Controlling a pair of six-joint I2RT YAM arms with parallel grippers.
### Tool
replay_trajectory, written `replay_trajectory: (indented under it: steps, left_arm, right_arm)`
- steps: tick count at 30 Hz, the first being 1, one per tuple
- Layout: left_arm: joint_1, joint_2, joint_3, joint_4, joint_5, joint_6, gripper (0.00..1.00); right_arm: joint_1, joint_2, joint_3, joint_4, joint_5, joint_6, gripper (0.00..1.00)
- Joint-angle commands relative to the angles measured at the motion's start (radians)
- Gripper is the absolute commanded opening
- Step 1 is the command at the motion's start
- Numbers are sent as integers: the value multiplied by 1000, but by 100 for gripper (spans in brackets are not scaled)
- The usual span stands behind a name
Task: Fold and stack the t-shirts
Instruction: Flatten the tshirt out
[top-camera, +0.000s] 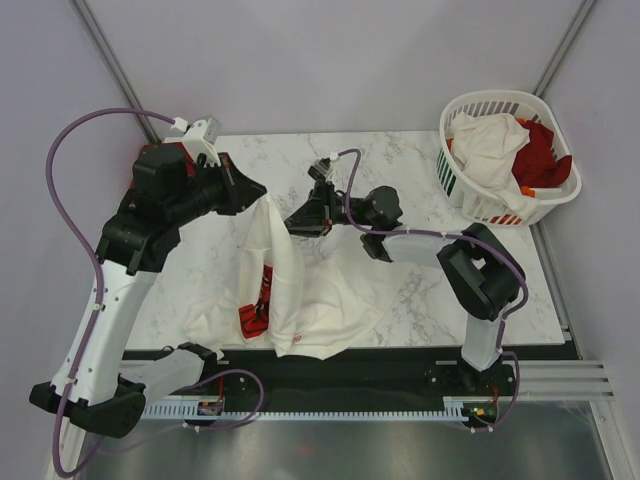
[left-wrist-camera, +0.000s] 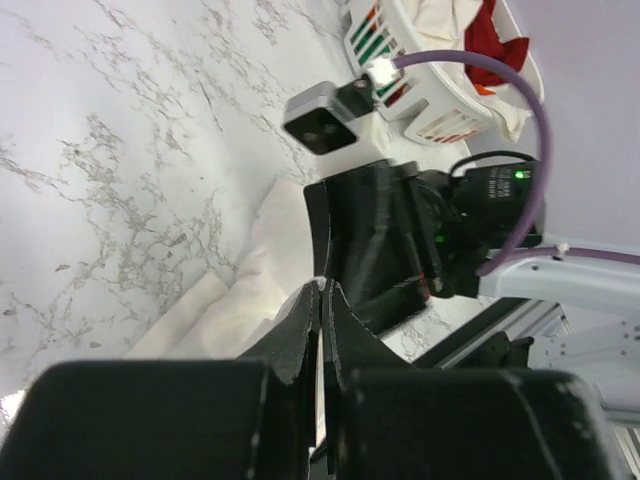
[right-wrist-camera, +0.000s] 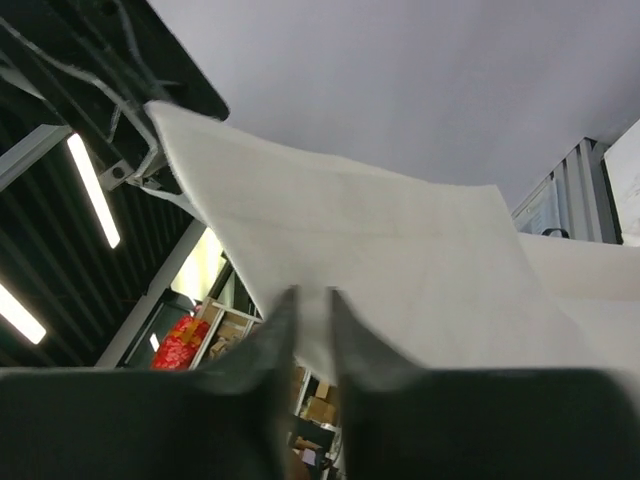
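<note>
A cream t-shirt (top-camera: 310, 300) of soft, matte cloth was held up over the middle of the marble-patterned table (top-camera: 440, 290). Its upper edge was pinched at one point, and its lower part was left pooled in loose, rounded folds on the tabletop near the front edge. A red graphic (top-camera: 255, 305) was seen on a creased fold low on the shirt's left side.

The left gripper (top-camera: 262, 193) was clamped on one raised corner. In the left wrist view its black, tapered fingers (left-wrist-camera: 300, 325) were pressed almost together, with only a thin sliver of pale cloth caught between them. The right gripper (top-camera: 293, 222) was opening at the cloth just beside it. In the right wrist view the dark fingers (right-wrist-camera: 275, 335) were slightly parted at the fabric, which was stretched away from them as a flat, taut sheet with a finely woven surface and a stitched hem.

At the far right corner of the table stood a white plastic basket (top-camera: 452, 180), oval, with slatted walls. A second cream t-shirt (top-camera: 490, 150) and a red t-shirt (top-camera: 540, 155) were heaped inside it, crumpled and touching each other.
</note>
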Motion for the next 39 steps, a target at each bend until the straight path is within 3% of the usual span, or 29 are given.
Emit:
replay_trajectory:
  steps: [1, 3, 6, 7, 8, 10, 16, 25, 28, 29, 30, 33, 34, 35, 36, 38, 39]
  left_arm:
    - [-2, -12, -7, 56, -86, 47, 2]
    - [-2, -10, -23, 54, -123, 47, 2]
    - [-2, 4, -32, 54, -98, 43, 2]
    - [-2, 8, -31, 56, -80, 41, 2]
    - [-2, 13, -31, 56, -72, 38, 2]
    - [-2, 17, -24, 57, -66, 37, 2]
    - [-2, 11, -1, 62, -26, 44, 2]
    - [-2, -21, 0, 60, 2, 57, 2]
    - [-2, -19, -3, 60, 2, 58, 2]
    - [-2, -15, -4, 60, 0, 58, 2]
    - [-2, -15, -11, 60, -1, 60, 2]
    - [-2, -6, -26, 60, -9, 57, 2]
    - [-2, -4, -32, 60, -14, 55, 2]
    - [-2, 0, -35, 60, -14, 55, 2]
    - [-2, 11, -44, 60, -14, 55, 2]
    - [-2, 20, -60, 60, -14, 55, 2]
    - [-2, 30, -79, 60, -14, 55, 2]
  right_arm:
    - [-59, -101, -9, 421, -29, -29, 46]
    - [-90, -174, -43, 273, -41, -110, 98]
    - [-71, -318, -28, -362, -7, -617, 98]
    - [-52, -345, 6, -784, 42, -928, 98]
    - [-27, -362, 96, -963, 102, -1089, 98]
    - [39, -344, 174, -1230, 256, -1245, 98]
    - [62, -222, 290, -1381, 481, -1379, 98]
    - [71, -127, 400, -1449, 538, -1468, 98]
    - [73, -127, 397, -1428, 495, -1467, 79]
    - [76, -133, 388, -1420, 492, -1465, 53]
    - [76, -150, 382, -1412, 488, -1465, 47]
    - [76, -196, 374, -1397, 466, -1464, 41]
    - [76, -210, 367, -1380, 460, -1465, 33]
    - [74, -240, 362, -1372, 457, -1465, 12]
    - [76, -254, 359, -1369, 472, -1467, 0]
    - [76, -280, 365, -1395, 541, -1479, 0]
    - [74, -303, 373, -1420, 663, -1493, 0]
